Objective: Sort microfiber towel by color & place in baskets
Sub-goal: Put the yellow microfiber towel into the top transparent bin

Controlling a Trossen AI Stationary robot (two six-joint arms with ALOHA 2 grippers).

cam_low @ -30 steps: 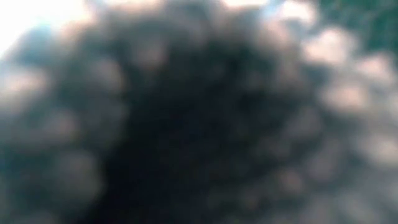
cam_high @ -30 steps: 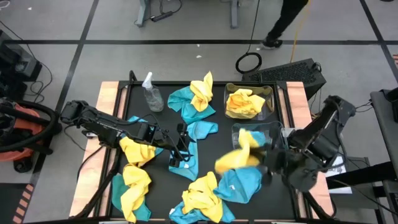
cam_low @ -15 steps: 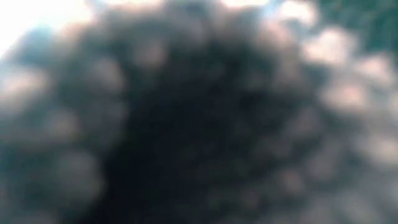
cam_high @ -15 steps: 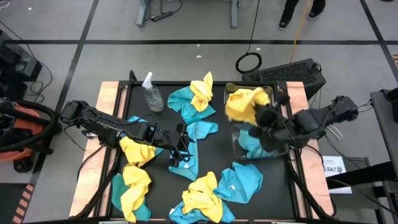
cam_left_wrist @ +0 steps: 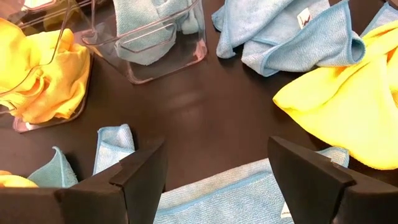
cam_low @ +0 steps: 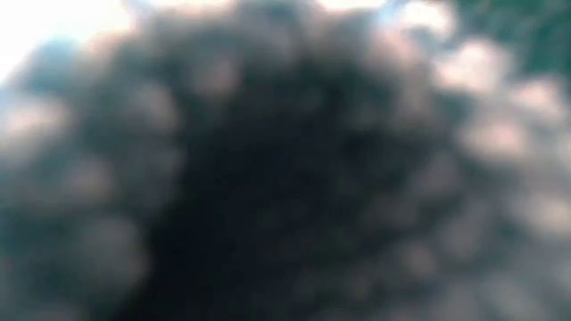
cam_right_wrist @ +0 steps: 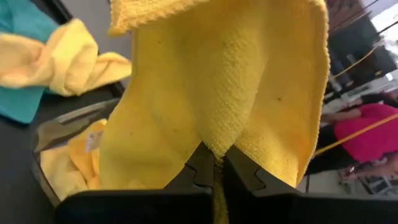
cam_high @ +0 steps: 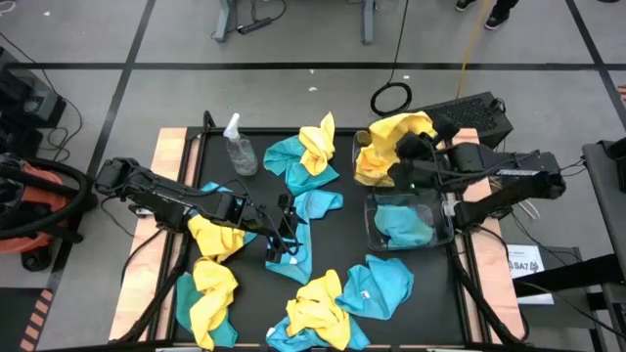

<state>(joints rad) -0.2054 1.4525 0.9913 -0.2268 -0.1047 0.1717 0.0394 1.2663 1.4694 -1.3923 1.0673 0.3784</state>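
My right gripper (cam_high: 409, 156) is shut on a yellow microfiber towel (cam_high: 386, 147), which it holds over the far basket (cam_high: 423, 168). That clear basket has yellow towels in it (cam_right_wrist: 68, 149). The near basket (cam_high: 440, 230) holds a teal towel (cam_high: 401, 223). My left gripper (cam_high: 284, 235) is open at the table's middle, its fingers well above a flat teal towel (cam_left_wrist: 217, 193). Several more yellow and teal towels lie loose on the black mat. A blurred dark cloth fills the low view. My right gripper pinches the yellow towel at a bunched fold (cam_right_wrist: 214, 140) between its two fingertips (cam_right_wrist: 200, 163). Several layers gather there. The towel is lifted clear and drapes away from the fingers over the far basket.
A clear spray bottle (cam_high: 238, 145) stands near the far left of the mat. Loose towel heaps lie at the far middle (cam_high: 308, 154), the near left (cam_high: 210, 293) and the near middle (cam_high: 337, 305). Wooden table edges (cam_high: 166, 166) flank the mat.
My right gripper has carried the yellow towel from high over the table's near right, toward the far edge and over the near basket. It is now above the far basket, with the towel lifted clear. The left arm has kept still.
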